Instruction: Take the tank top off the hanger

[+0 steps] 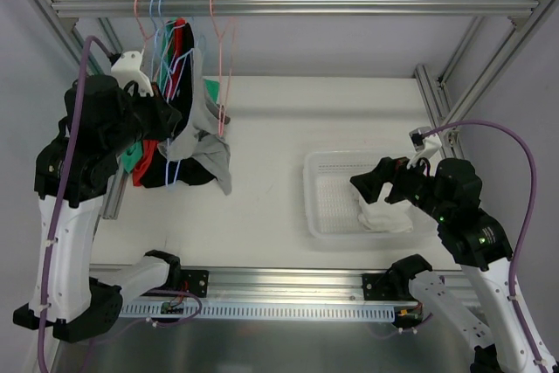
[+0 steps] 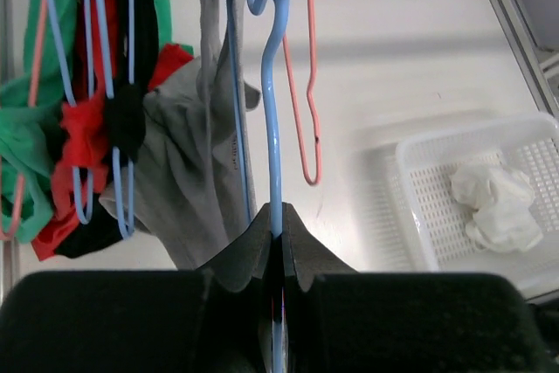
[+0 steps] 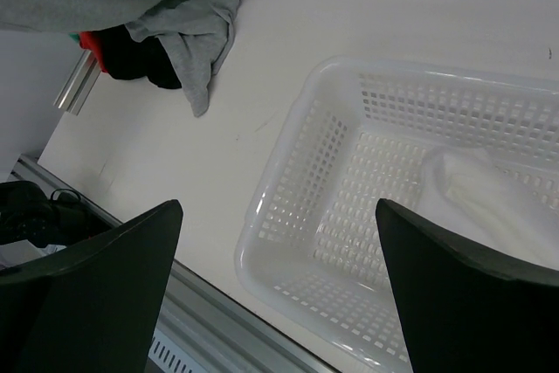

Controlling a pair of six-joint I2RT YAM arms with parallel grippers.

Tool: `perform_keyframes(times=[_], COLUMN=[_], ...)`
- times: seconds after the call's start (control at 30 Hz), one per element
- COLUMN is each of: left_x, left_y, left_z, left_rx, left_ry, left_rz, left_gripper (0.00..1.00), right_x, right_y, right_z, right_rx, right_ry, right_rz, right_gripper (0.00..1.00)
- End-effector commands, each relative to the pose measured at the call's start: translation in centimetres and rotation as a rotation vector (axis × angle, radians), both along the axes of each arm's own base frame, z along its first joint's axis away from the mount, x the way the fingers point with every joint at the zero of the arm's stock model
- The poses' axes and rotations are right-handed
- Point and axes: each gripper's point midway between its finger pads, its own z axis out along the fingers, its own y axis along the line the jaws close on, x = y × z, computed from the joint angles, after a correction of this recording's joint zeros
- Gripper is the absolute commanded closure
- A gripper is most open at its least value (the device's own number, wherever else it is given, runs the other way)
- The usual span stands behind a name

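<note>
A grey tank top (image 1: pixel 205 141) hangs among other garments at the back left, its lower end bunched on the table; it also shows in the left wrist view (image 2: pixel 188 172) and the right wrist view (image 3: pixel 175 6). My left gripper (image 2: pixel 279 216) is shut on the wire of a light blue hanger (image 2: pixel 273 128), right beside the grey cloth. In the top view, the left gripper (image 1: pixel 162 107) sits against the clothes bundle. My right gripper (image 1: pixel 384 183) stands open above the white basket (image 1: pixel 307 198) with nothing between its fingers (image 3: pixel 131 259).
Red, black and green garments (image 2: pixel 79 137) hang on blue and pink hangers from the top rail (image 1: pixel 349 6). An empty pink hanger (image 2: pixel 310 128) dangles to the right of them. A crumpled white cloth (image 2: pixel 493 207) lies in the basket. Frame posts stand at both sides.
</note>
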Motion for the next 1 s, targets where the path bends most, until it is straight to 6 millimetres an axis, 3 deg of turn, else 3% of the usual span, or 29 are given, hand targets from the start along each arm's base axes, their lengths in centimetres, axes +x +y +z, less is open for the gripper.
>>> perform_keyframes(times=[0.0,0.07,0.23,0.27,0.3,0.37,0.4,0.57,0.67,0.73,0.77,0.8,0.97], left_x=[-2.4,-3.8,-9.6,-10.5,-11.7,-12.9,-14.2,-18.2,-19.5,-20.9,-21.1,-21.7,-21.1], left_y=[-1.3,-1.1,-2.3,-2.3,-2.1,-1.4,-1.0,-3.1,-4.4,-5.5,-5.9,-6.6,-7.8], left_z=[-1.3,-2.4,-7.3,-7.1,-10.6,-13.0,-15.2,-19.7,-19.4,-17.9,-17.0,-16.1,-14.7], left_rx=[-0.057,-0.070,-0.143,-0.155,-0.149,-0.139,-0.131,-0.241,-0.303,-0.349,-0.367,-0.397,-0.426], left_ry=[0.004,0.017,0.092,0.079,0.164,0.225,0.280,0.408,0.416,0.390,0.374,0.370,0.358], left_rz=[-0.079,-0.086,-0.211,-0.225,-0.217,-0.184,-0.173,-0.307,-0.395,-0.499,-0.538,-0.604,-0.700], left_gripper=[1.00,1.00,1.00,1.00,1.00,1.00,1.00,1.00,1.00,1.00,1.00,1.00,1.00], right_x=[-0.3,-0.7,-2.4,-2.4,-2.6,-2.7,-2.6,-2.0,-1.6,-1.7,-1.4,-1.6,-0.4], right_y=[1.1,1.9,4.5,5.0,5.4,6.3,6.5,9.2,11.9,14.1,15.2,16.4,21.0], right_z=[3.2,3.7,4.4,4.9,4.8,4.1,3.7,1.4,0.0,-1.3,-0.5,-1.0,-1.5], right_rx=[0.068,0.086,0.141,0.159,0.179,0.205,0.208,0.230,0.232,0.225,0.270,0.271,0.232], right_ry=[-0.079,-0.091,-0.105,-0.125,-0.115,-0.093,-0.083,-0.049,-0.043,-0.025,-0.053,-0.052,-0.072], right_rz=[0.057,0.115,0.317,0.344,0.367,0.412,0.418,0.459,0.469,0.465,0.460,0.451,0.366], right_gripper=[0.00,0.00,0.00,0.01,0.01,0.00,0.00,0.03,0.06,0.08,0.08,0.09,0.15])
